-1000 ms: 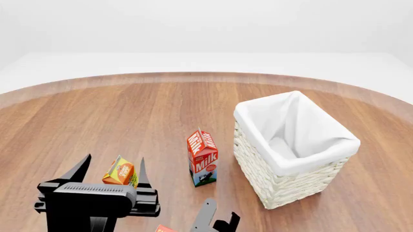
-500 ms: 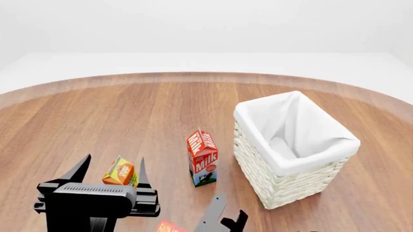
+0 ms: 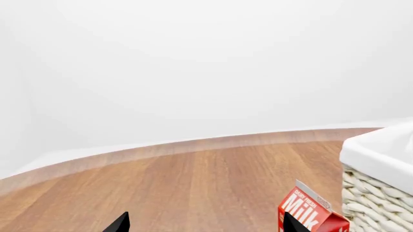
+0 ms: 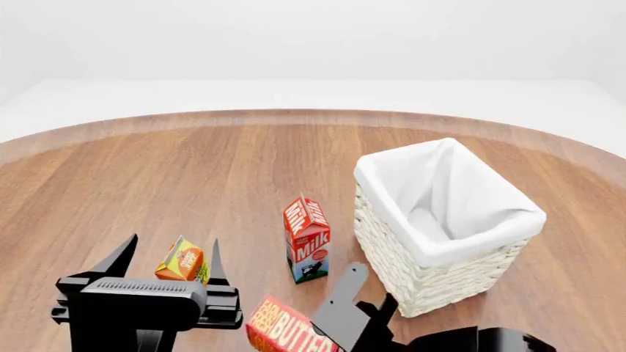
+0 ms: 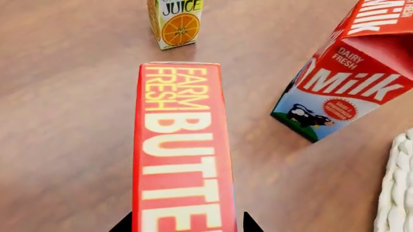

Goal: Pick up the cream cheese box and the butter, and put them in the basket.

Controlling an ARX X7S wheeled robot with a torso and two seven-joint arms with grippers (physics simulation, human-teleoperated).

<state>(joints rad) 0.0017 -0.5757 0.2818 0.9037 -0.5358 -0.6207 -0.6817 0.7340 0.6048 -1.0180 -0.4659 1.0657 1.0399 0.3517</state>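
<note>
Head view: my right gripper (image 4: 364, 312), bottom centre of frame, is clamped on the butter (image 4: 286, 328), box held off the table, long axis running out from the fingers toward upper left. Basket (image 4: 445, 224) sits up and right of it, near, open top facing up. Milk carton (image 4: 307, 239) stands just beside the basket's left wall, so I'd judge the lift needs to clear it. Juice carton (image 4: 183, 261) at lower left, between my left gripper's (image 4: 168, 268) spread fingers, not gripped. Cream cheese box not visible anywhere.
</note>
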